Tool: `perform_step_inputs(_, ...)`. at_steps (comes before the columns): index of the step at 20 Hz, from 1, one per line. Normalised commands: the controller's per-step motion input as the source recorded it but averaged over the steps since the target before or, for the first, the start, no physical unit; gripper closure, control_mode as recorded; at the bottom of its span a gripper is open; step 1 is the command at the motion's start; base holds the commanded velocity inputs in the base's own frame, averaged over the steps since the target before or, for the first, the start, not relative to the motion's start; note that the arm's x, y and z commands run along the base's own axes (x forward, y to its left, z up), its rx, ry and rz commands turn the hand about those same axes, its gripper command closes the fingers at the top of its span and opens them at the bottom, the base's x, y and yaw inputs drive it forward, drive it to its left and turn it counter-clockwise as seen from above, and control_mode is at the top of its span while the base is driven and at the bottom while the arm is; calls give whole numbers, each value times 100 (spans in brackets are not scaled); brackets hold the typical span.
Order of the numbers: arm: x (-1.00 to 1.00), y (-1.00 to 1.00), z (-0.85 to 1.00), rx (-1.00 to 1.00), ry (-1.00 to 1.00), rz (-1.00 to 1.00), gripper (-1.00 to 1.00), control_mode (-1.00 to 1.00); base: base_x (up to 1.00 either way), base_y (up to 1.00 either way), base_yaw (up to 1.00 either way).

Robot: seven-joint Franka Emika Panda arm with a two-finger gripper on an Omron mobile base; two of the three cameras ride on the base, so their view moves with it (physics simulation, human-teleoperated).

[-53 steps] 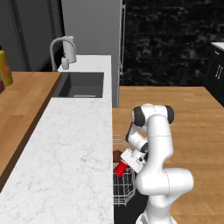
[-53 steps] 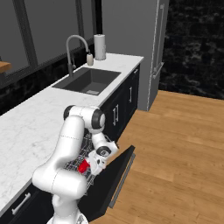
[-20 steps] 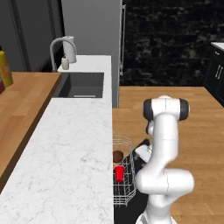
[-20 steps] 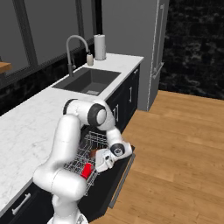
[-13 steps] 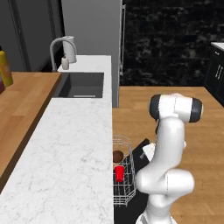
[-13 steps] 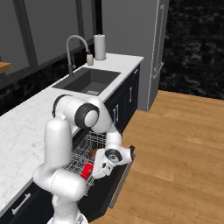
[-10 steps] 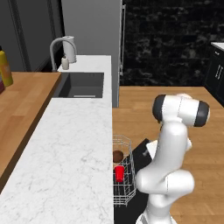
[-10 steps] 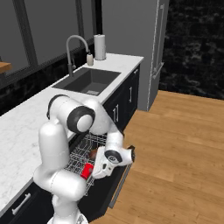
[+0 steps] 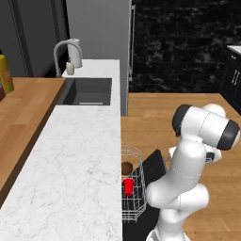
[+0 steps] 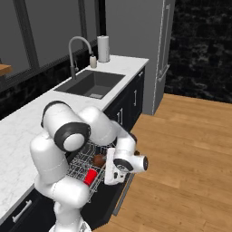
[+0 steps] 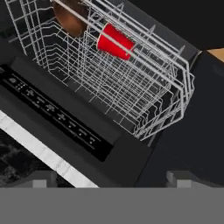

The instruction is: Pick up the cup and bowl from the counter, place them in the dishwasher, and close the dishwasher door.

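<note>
The red cup (image 11: 114, 41) lies on its side in the white wire rack (image 11: 144, 87) of the dishwasher, with the dark brown bowl (image 11: 72, 17) just beyond it. Both also sit in the pulled-out rack (image 10: 81, 165), the cup (image 10: 90, 176) nearer me than the bowl (image 10: 99, 159). My gripper (image 10: 112, 171) is low at the outer side of the rack, by the black dishwasher door (image 10: 118, 192), which leans partway open. In the hand view the gripper (image 11: 113, 180) is open with nothing between its fingertips (image 11: 41, 178). The marble counter (image 9: 80, 160) is bare but for a paper towel roll and a small soap bottle by the sink.
A sink (image 9: 87, 92) with a curved tap (image 9: 63, 49) is set in the counter's far end. The tall grey fridge (image 10: 136, 41) stands beyond it, and wooden floor (image 10: 190, 154) spreads out on the door's side. A wooden top (image 9: 21, 113) runs along the counter.
The gripper has let go of the cup in the rack, pulled out and swung down around the door's outer edge. The door leans as far open as before.
</note>
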Motion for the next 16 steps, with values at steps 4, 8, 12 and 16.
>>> perform_step_inputs(4, 0, -69, -8, 7, -37, 18, -100, -100, 0, 0, 0)
perform_step_inputs(8, 4, -74, -10, 11, -34, 21, -100, -100, 0, 0, 0)
perform_step_inputs(12, 21, -70, -26, 13, -28, 20, -100, -100, 0, 0, 0)
perform_step_inputs(16, 14, -59, -35, 15, -21, 23, -100, -100, 0, 0, 0)
